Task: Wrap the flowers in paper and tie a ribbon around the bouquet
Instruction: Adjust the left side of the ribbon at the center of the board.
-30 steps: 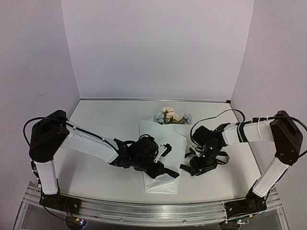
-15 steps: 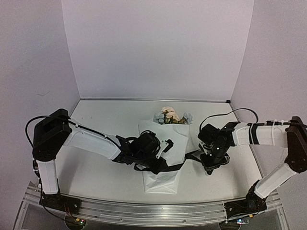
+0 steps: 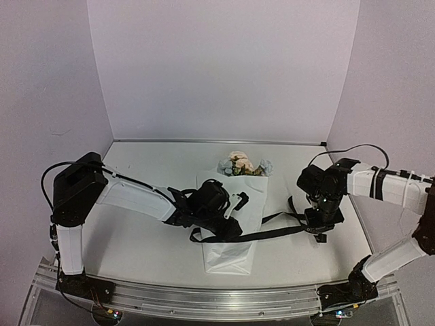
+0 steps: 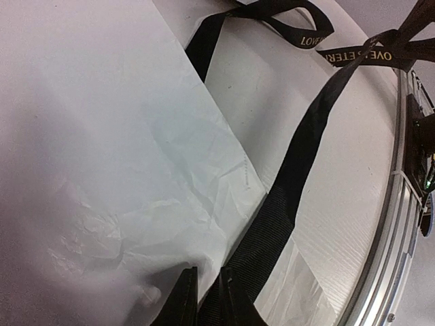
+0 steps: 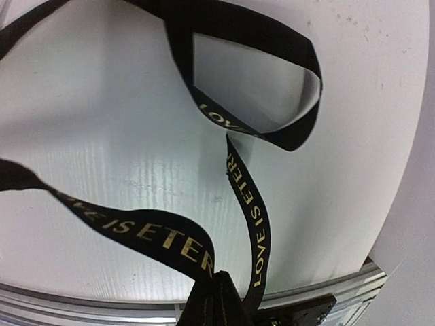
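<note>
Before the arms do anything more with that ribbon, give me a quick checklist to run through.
1. The right gripper is shut on the ribbon: ok.
2. The left gripper is pinching the ribbon over the middle of the paper: ok.
3. The ribbon lies across the paper between the two grippers: ok.
4. The ribbon passes under the paper: cannot tell.
5. The flowers poke out of the paper's far end: ok.

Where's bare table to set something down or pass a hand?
Free: back-left, between back wall and left arm; near-left, between that arm and the rail; near-right, between ribbon and rail, right of the paper. Crowded: centre, ribbon strung from left end effector across the paper to right end effector.
</note>
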You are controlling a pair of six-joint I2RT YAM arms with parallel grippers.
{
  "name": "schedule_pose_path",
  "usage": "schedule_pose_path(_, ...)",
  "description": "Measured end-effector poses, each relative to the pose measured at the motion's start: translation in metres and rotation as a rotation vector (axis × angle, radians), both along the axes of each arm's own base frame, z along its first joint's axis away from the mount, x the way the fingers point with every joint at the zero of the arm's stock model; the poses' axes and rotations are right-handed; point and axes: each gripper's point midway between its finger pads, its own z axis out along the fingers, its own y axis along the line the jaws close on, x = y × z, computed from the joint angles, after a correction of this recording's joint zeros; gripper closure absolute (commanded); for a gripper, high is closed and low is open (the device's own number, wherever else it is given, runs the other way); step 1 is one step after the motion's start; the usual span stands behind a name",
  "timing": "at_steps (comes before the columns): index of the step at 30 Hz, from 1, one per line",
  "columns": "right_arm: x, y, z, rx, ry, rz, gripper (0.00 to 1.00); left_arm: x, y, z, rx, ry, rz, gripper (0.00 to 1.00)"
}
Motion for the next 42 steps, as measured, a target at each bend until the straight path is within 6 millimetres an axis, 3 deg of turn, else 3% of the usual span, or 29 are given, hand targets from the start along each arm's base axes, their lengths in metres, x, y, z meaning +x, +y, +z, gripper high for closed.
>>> schedule_pose_path(6, 0.006, -0.009, 0.006, -0.028, 0.051, -0.061, 1.00, 0.000, 0.000, 0.002, -0.002, -0.006, -0.005, 0.82)
schedule_pose_path(12, 0.054, 0.010, 0.036, 0.018, 0.004, -0.073, 1.00, -0.001, 0.006, 0.013, -0.013, -0.022, 0.002, 0.79)
schedule_pose_path(16, 0.085, 0.012, 0.048, 0.031, -0.006, -0.099, 1.00, 0.000, 0.016, 0.017, -0.010, -0.035, 0.018, 0.73)
schedule_pose_path(27, 0.135, -0.015, 0.027, 0.000, 0.081, -0.226, 0.99, 0.002, 0.032, 0.026, -0.017, -0.049, 0.034, 0.80)
schedule_pose_path(31, 0.153, -0.023, 0.015, -0.005, 0.105, -0.259, 0.79, -0.001, 0.033, 0.024, -0.015, -0.037, 0.022, 0.82)
schedule_pose_path(33, 0.159, -0.026, 0.009, 0.001, 0.117, -0.282, 0.60, -0.001, 0.033, 0.024, -0.016, -0.035, 0.020, 0.83)
schedule_pose_path(35, 0.161, -0.032, 0.006, 0.013, 0.127, -0.308, 0.48, -0.002, 0.033, 0.025, -0.017, -0.033, 0.019, 0.83)
schedule_pose_path(39, 0.158, -0.039, 0.011, 0.048, 0.124, -0.340, 0.41, -0.002, 0.032, 0.025, -0.018, -0.031, 0.017, 0.83)
schedule_pose_path(42, 0.137, -0.037, 0.020, 0.081, 0.125, -0.350, 0.39, -0.002, 0.032, 0.025, -0.020, -0.031, 0.017, 0.83)
